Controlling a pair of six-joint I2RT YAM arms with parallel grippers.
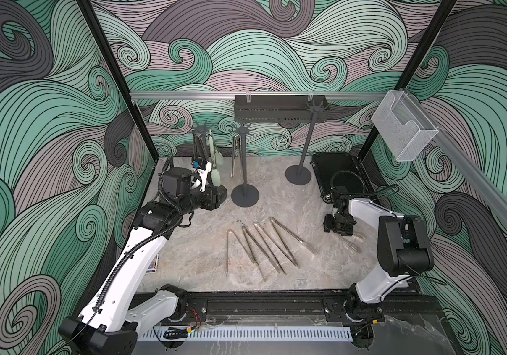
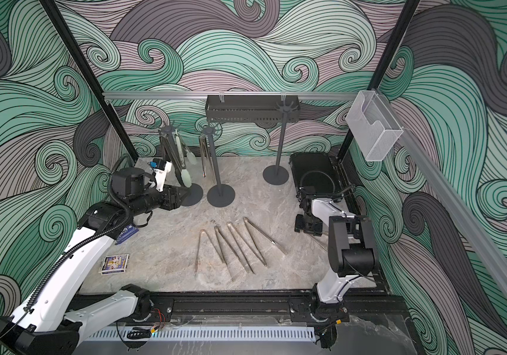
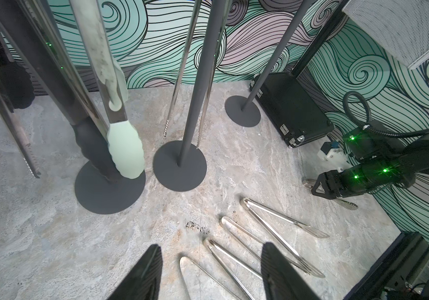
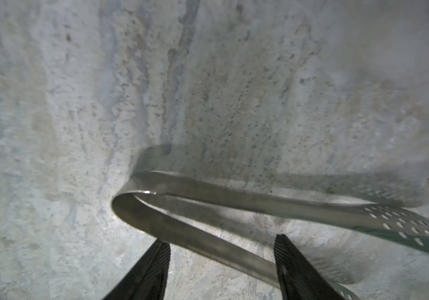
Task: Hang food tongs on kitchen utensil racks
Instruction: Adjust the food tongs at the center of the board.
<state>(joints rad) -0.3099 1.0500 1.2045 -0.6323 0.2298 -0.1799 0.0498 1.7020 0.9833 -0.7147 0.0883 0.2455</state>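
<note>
Pickup was in hand: the right end effector (image 4: 221,241) stood wide astride one arm of the tongs (image 4: 260,201), which lay on the tabletop (image 4: 78,78) robot-side of the empty rack (image 1: 309,138). Next, probably, closing near the bend and lifting to that rack's hooks.

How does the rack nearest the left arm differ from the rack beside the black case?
The rack nearest the left arm carries a pale-green-tipped pair of tongs and a black-tipped pair; the rack beside the black case has bare hooks. The first stands by the left gripper; the second stands farther back. Both are dark grey poles on round bases.
</note>
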